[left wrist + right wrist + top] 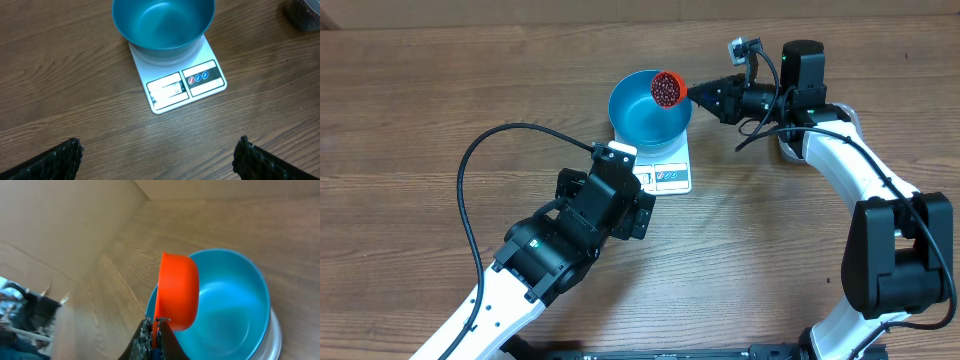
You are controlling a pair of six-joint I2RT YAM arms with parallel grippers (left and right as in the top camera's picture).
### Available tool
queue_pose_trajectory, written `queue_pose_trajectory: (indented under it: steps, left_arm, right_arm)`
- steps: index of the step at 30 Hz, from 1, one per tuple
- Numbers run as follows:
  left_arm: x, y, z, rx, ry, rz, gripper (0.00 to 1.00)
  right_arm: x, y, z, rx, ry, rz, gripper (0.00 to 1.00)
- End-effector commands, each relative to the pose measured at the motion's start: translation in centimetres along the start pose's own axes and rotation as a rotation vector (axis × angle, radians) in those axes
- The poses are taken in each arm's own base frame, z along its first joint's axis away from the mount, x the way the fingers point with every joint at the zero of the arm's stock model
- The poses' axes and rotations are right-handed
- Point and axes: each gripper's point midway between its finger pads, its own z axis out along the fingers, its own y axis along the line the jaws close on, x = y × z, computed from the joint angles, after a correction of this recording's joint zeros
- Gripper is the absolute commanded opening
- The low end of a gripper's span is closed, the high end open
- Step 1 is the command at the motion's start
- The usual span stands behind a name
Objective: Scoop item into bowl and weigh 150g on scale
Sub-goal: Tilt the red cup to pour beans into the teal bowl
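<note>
knobbly black rubber fingertips (57, 159) of the left gripper (160, 162) sit at the near edge of the left wrist view, spread wide apart with nothing between them, hovering over the wood-grain table (60, 75) just near of the scale (186, 85); the scale is a flat white rectangle with rounded corners, and its display panel (165, 90) is too small to read; on its far half stands the blue bowl (162, 25), round, deep and smooth with a soft sheen, and it looks empty inside; the right gripper (155, 340) is clenched on the thin handle of an orange scoop (177, 292), a small round plastic cup; from overhead the scoop sits level over the bowl's far right rim, heaped with tiny dark red-brown beans (666, 89), loose oval grains; the step in hand appears to be the first delivery, with the load carried to the bowl and not yet tipped; the next move likely calls for a slow roll of the right wrist with the scoop's mouth well inside the rim, since dry beans run quickly and bounce off hard smooth walls; more scoops will probably be needed to reach the target weight.
</note>
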Motion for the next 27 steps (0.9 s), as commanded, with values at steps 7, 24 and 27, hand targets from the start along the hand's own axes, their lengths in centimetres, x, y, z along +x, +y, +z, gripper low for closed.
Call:
queue_pose_trajectory:
  steps: [7,24,27]
  left_arm:
    - [0.12,0.38,0.20,-0.012,0.005,0.003,0.99]
    - [0.13,0.37,0.22,-0.012,0.006,0.003,0.99]
    - [0.19,0.39,0.22,-0.013,0.008,0.004,0.99]
  right_arm:
    - [-0.58,0.08,0.08,-0.003,-0.021,-0.224,0.04]
    - [-0.13,0.69,0.68,-0.019,-0.009,-0.599,0.04]
    - [-0.14,0.70,0.68,-0.018,-0.010,-0.680,0.04]
